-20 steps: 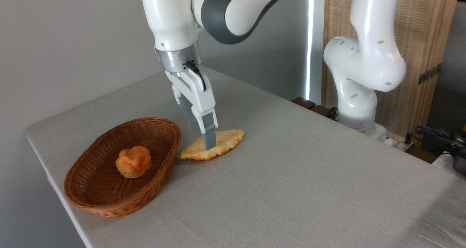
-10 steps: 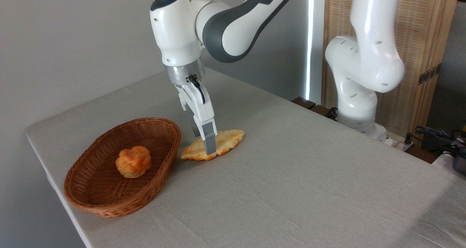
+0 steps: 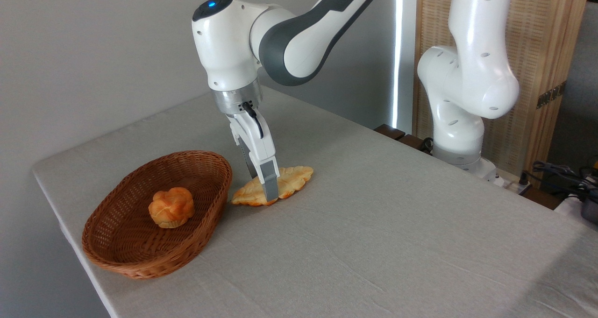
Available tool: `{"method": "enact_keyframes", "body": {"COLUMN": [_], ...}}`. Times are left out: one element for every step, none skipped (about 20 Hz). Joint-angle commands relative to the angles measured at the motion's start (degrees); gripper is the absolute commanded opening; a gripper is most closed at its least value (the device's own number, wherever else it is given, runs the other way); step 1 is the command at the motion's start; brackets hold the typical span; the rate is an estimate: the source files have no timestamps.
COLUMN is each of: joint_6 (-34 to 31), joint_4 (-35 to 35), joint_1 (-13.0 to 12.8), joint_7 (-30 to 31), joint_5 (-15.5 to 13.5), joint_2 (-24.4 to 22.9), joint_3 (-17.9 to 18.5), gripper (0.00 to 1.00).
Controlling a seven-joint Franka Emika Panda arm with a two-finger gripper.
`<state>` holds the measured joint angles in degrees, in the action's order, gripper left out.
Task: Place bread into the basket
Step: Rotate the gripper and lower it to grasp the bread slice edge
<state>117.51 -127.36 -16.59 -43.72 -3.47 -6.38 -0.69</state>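
The bread (image 3: 294, 177), a flat pale golden leaf-shaped pastry, lies on the grey tablecloth just right of the basket (image 3: 140, 265), an oval reddish-brown wicker one. My gripper (image 3: 262, 187) points down over the middle of the bread and is open. The near finger (image 3: 269, 182) reaches the bread's front edge. The far finger stands behind the bread, and its tip is hidden by the pastry. The bread rests flat on the cloth.
A small round orange-brown bun (image 3: 171, 207) sits inside the basket. The table's left edge (image 3: 60, 215) runs close along the basket's left side. The arm's white base (image 3: 460, 122) stands at the back right, with cables (image 3: 560, 173) beyond it.
The wrist has come down and shifted slightly right, so the fingers have sunk from above the bread to either side of it. Bread, bun and basket have not moved.
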Motion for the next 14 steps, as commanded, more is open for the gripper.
{"method": "enact_keyframes", "body": {"joint_6": [1.0, 1.0, 1.0, 0.8, 0.7, 0.5, 0.5, 0.4, 0.3, 0.1, -0.7, -1.8, -3.1, -4.7], "joint_4": [-0.4, -0.4, -0.4, -0.3, -0.3, -0.3, -0.3, -0.3, -0.3, -0.3, -0.3, -0.2, 0.1, 0.4], "joint_1": [-0.6, -0.6, -0.6, -0.6, -0.6, -0.6, -0.6, -0.6, -0.6, -0.6, -0.6, -0.6, -0.5, -0.5], "joint_7": [-1.5, -1.5, -1.5, -1.5, -1.5, -1.5, -1.5, -1.5, -1.5, -1.5, -1.5, -1.5, -1.5, -1.5], "joint_5": [-0.8, -0.8, -0.8, -0.8, -0.8, -0.8, -0.8, -0.8, -0.8, -0.8, -0.8, -0.8, -0.7, -0.7], "joint_2": [0.2, 0.2, 0.2, 0.2, 0.2, 0.1, 0.1, 0.1, 0.0, -0.1, -0.2, -0.4, -0.7, -1.4], "joint_3": [0.5, 0.4, 0.4, 0.4, 0.4, 0.4, 0.4, 0.4, 0.4, 0.4, 0.4, 0.4, 0.5, 0.5], "gripper": [0.55, 0.50, 0.49, 0.49, 0.49, 0.49, 0.49, 0.49, 0.50, 0.50, 0.50, 0.50, 0.50, 0.50]}}
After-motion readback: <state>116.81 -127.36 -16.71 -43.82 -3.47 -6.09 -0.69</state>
